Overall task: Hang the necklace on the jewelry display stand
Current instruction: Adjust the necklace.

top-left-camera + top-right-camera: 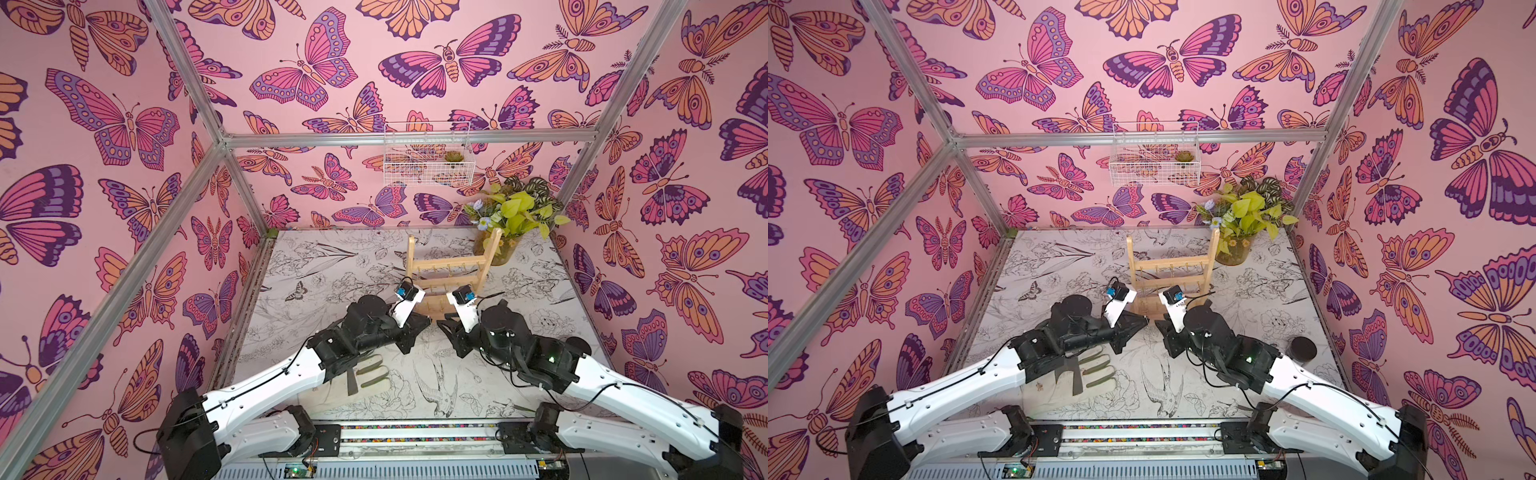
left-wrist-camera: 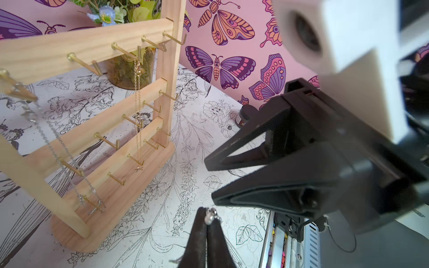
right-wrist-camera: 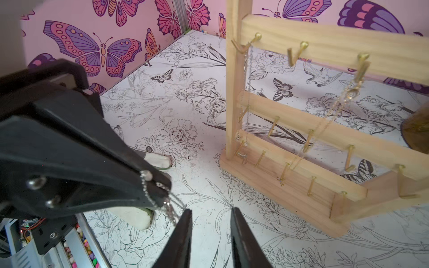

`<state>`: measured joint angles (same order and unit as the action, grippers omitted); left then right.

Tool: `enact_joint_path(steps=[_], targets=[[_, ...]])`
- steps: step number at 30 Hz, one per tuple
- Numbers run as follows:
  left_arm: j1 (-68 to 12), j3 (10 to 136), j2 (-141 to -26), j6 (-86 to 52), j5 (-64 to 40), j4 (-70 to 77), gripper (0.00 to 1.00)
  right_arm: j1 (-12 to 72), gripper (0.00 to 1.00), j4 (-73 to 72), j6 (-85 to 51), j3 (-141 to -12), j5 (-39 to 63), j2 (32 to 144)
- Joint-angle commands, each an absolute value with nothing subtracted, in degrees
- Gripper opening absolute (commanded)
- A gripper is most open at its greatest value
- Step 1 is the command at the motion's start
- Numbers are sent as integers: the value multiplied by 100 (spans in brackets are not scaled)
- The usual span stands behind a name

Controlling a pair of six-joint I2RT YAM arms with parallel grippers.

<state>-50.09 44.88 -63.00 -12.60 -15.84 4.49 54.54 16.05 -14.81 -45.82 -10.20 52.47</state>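
Over the table [image 1: 324, 270], the left arm [image 1: 266, 382] and right arm [image 1: 615, 395] reach inward, meeting before the upright jewelry display stand [image 1: 451, 266]; the left hand [image 2: 207, 218] is clenched on the silver necklace [image 3: 169, 204], chain dangling from its tips; the right hand [image 3: 211, 212], jaws apart, sits just beside it, grasping nothing.

jewelry display stand [image 1: 451, 263] mid-table | plant [image 1: 515, 212] behind, right | glove [image 1: 374, 374] front-left

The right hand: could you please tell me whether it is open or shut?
Open: the right wrist view shows the right hand with fingers apart, table visible between them.
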Motion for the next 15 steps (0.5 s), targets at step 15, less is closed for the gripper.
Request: enact_joint_path(steps=[15], targets=[[-4557, 4452, -6051, -1497, -2337, 1230, 0, 4737, 37, 438, -1635, -3969, 1006, 5473]])
